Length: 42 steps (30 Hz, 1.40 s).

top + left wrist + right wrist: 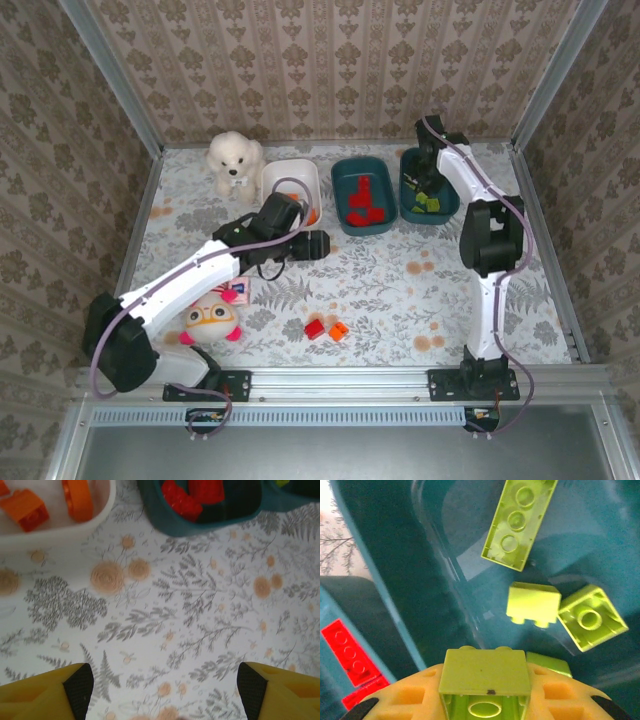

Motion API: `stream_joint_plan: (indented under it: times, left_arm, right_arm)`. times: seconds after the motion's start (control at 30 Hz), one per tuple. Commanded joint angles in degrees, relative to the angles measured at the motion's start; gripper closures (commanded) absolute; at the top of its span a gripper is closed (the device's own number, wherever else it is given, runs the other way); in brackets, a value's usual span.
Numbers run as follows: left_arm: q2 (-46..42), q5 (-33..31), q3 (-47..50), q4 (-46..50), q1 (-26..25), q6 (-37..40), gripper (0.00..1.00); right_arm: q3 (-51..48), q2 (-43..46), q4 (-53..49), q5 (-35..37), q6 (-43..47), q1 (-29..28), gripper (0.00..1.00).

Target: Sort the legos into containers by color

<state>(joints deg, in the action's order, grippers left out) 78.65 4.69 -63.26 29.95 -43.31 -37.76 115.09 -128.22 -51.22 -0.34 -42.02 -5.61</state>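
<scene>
At the left, the white bin (290, 166) holds orange legos (25, 510). Just to its right your left gripper (165, 692) hangs over bare tabletop (200, 630), jaws wide apart and empty.

Two loose legos, a red brick (314, 329) and an orange brick (338, 330), lie side by side toward the near edge. They sit almost straight back from that gripper, closer to the left arm than the right, so I judge that pick is yours on the left.

Next comes the middle teal bin (337, 205) with red legos. At the far right, your right gripper (485, 707) is clamped on a lime brick (485, 672). It is directly above the right teal bin (380, 555) where other lime legos (520, 522) lie, so releasing there looks right.
</scene>
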Motion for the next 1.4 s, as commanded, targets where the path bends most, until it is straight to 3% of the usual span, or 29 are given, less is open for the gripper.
stream_joint_plan:
  times: [0.0,0.4,0.67,0.8,0.97,1.07,1.37]
  left_arm:
    - [2.2,0.0,-3.1,-0.9,0.6,0.2,0.21]
    - [3.6,1.7,-4.8,0.9,1.6,1.5,0.21]
    - [2.2,2.2,-3.6,1.4,1.8,1.4,0.21]
    - [1.9,2.7,-2.5,2.0,1.8,2.0,0.21]
    - [1.8,4.2,-1.5,4.6,1.5,4.5,0.21]
    - [1.2,5.3,-0.3,7.9,0.9,6.0,0.2]
    - [-2.8,10.7,9.0,11.7,0.2,-0.1,0.19]
  right_arm:
    - [3.6,-2.9,-4.8,-5.5,0.3,0.5,0.76]
    - [0.1,-6.2,0.4,-11.8,-8.0,3.4,0.71]
    - [2.4,-6.1,-0.1,-11.3,-7.8,3.8,0.41]
    - [3.0,-2.7,-0.7,-9.8,-6.3,3.7,0.37]
    - [0.6,5.5,0.1,-6.5,-3.9,2.4,0.38]
    - [-5.7,13.6,4.0,-4.5,-0.6,-0.1,0.38]
    - [-41.2,44.9,20.1,-3.7,10.8,-17.8,0.35]
